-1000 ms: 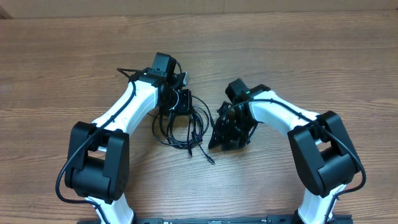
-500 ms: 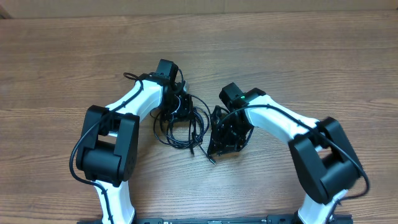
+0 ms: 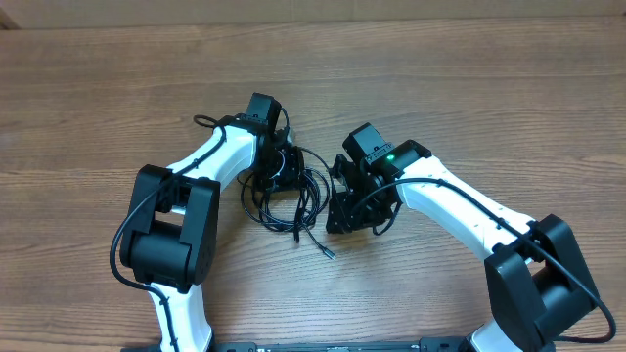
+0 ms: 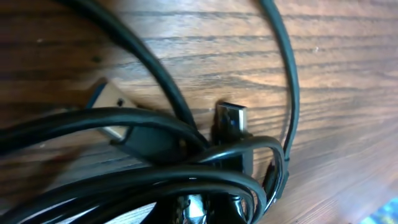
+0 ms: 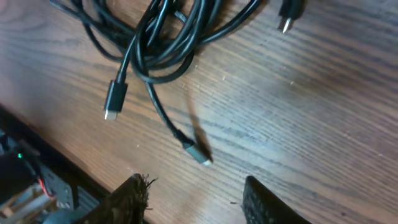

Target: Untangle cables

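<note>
We see tangled thin black cables (image 3: 293,200) on brown wooden surface (image 3: 440,78) | left pincer (image 3: 279,168) closed among them | right pincer (image 5: 193,185) apart

Table (image 3: 489,88): brown wood grain, matt, faintly ridged. Cables (image 4: 290,81): black plastic sheath, smooth, slight gloss. Plugs (image 4: 231,116): shiny metal tips, black plastic bodies. Arms (image 3: 450,191): smooth white plastic shells, matt black joints.

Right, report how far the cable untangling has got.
Done: nothing yet; the cables lie in one looped bundle, only plug ends poking out. In hand: left gripper is shut at the bundle's top, grip unconfirmed; right gripper hangs open beside it. Left: separating every strand.
</note>
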Controlling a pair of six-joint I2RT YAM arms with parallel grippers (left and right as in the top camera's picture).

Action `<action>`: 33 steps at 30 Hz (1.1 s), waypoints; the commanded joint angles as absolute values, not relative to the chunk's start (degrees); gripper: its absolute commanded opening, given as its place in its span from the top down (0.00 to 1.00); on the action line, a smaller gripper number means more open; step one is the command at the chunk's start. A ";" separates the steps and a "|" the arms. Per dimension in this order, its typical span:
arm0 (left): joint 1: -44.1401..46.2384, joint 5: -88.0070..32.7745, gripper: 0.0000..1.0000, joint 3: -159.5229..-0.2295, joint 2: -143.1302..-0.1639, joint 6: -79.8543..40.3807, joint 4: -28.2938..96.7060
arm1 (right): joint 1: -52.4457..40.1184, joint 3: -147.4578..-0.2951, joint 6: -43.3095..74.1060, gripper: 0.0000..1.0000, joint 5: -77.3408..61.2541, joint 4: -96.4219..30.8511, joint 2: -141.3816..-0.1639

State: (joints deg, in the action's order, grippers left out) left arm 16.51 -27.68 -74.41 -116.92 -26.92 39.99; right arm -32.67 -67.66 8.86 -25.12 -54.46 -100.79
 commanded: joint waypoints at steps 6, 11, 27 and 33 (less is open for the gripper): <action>11.46 -34.35 0.80 -80.93 -117.95 -25.78 47.03 | -33.82 -67.57 4.19 0.66 -25.61 -52.97 -100.40; 11.05 -33.34 0.52 -89.01 -117.95 -21.32 55.40 | -34.02 -67.57 3.92 0.61 -25.54 -52.29 -100.40; 21.69 -19.25 0.28 -87.44 -118.08 -22.61 56.58 | -34.98 -66.17 1.39 0.46 -25.52 -52.07 -100.42; 22.15 -17.41 0.31 -86.70 -118.10 -24.23 56.07 | -38.15 -62.83 2.79 0.46 -23.59 -48.23 -100.42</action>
